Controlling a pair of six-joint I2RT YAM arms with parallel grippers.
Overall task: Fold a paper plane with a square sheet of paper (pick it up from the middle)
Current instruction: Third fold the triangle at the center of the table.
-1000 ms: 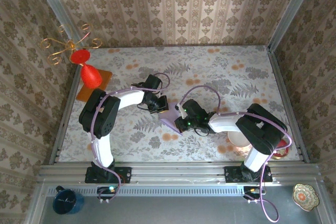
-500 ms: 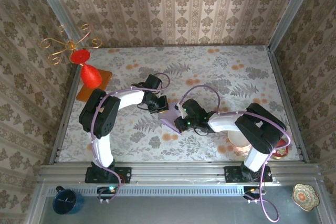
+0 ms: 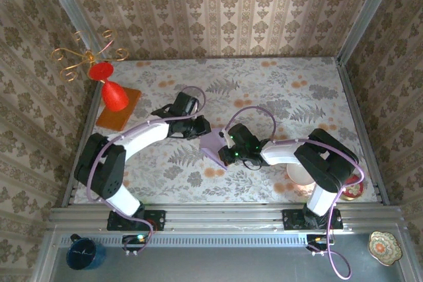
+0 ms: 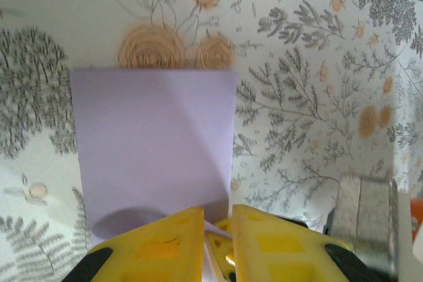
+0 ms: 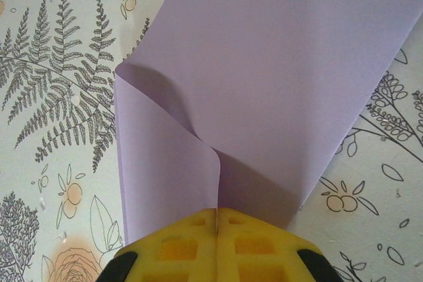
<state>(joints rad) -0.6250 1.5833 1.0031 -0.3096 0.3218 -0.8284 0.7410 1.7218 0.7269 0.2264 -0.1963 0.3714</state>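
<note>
In my left wrist view the square sheet of paper (image 4: pixel 152 143) runs under the left tool (image 4: pixel 218 214) at the bottom edge, so I can't tell whether it is gripped. A blurred grey shape (image 4: pixel 367 222) at lower right is cut off by the frame; I can't name it. In the right wrist view the sheet runs out past the top edge. From above, the right arm (image 3: pixel 324 156) covers part of a pale round dish (image 3: pixel 295 176) on the counter (image 3: pixel 277 84).

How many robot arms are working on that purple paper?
2. The left arm reaches in from the left and the right arm from the right. They meet at the lilac sheet of paper in the middle.
</note>
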